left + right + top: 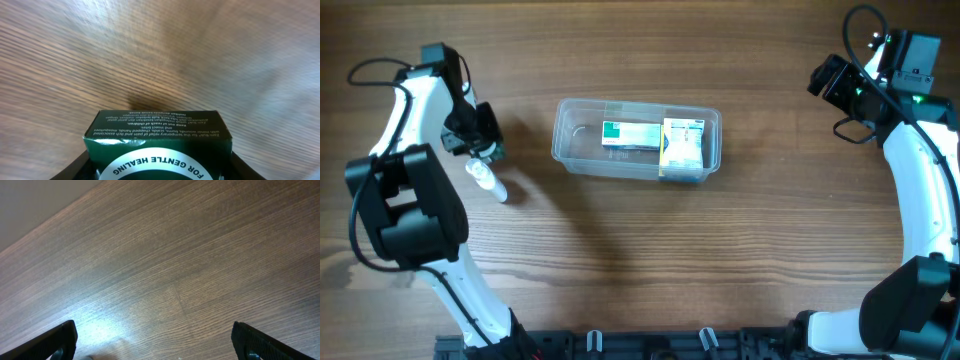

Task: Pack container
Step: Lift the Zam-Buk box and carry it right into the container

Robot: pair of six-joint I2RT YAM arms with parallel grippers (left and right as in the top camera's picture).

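Observation:
The clear plastic container (578, 142) sits at the table's centre in the overhead view. Inside lie a green-and-white box (629, 134) and a yellow-and-white box (683, 148) at its right end. My left gripper (480, 140) is left of the container, apart from it. In the left wrist view it (159, 174) is shut on a dark green box (157, 131) with white print, held above bare wood. My right gripper (823, 78) is at the far right, open and empty; the right wrist view (155, 342) shows only wood between its fingers.
A small white tube (487, 180) lies on the table just below my left gripper. The wooden table (650, 250) stretches in front of the container. A pale edge strip (35, 205) shows at the top left of the right wrist view.

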